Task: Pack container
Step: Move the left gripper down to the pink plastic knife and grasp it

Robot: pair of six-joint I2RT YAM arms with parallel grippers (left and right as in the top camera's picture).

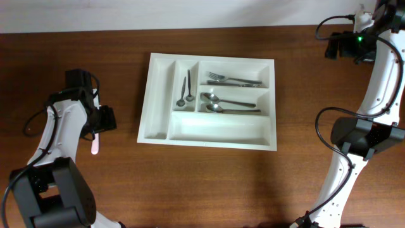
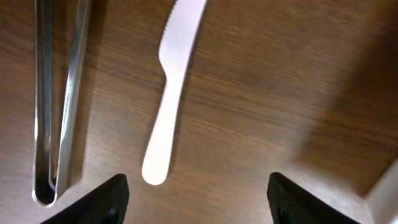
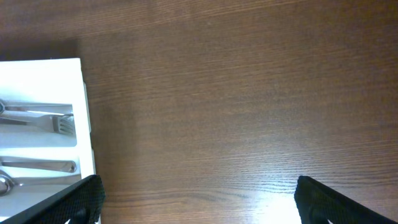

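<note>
The container (image 1: 215, 130) is a white cutlery tray in the middle of the table. It holds two forks (image 1: 231, 80), two large spoons (image 1: 228, 104) and two small spoons (image 1: 185, 88) in separate compartments. Its right edge (image 3: 84, 93) shows in the right wrist view. A white plastic knife (image 2: 168, 93) lies on the wood just ahead of my open, empty left gripper (image 2: 198, 199); in the overhead view the knife (image 1: 95, 147) pokes out below that gripper (image 1: 103, 120). My right gripper (image 3: 199, 199) is open and empty over bare wood, right of the tray (image 1: 334, 46).
Metal tongs (image 2: 56, 99) lie left of the plastic knife, parallel to it. The tray's long bottom compartment and far-left narrow compartment (image 1: 158, 95) hold nothing. The right arm's base and cables (image 1: 364, 136) stand at the right side.
</note>
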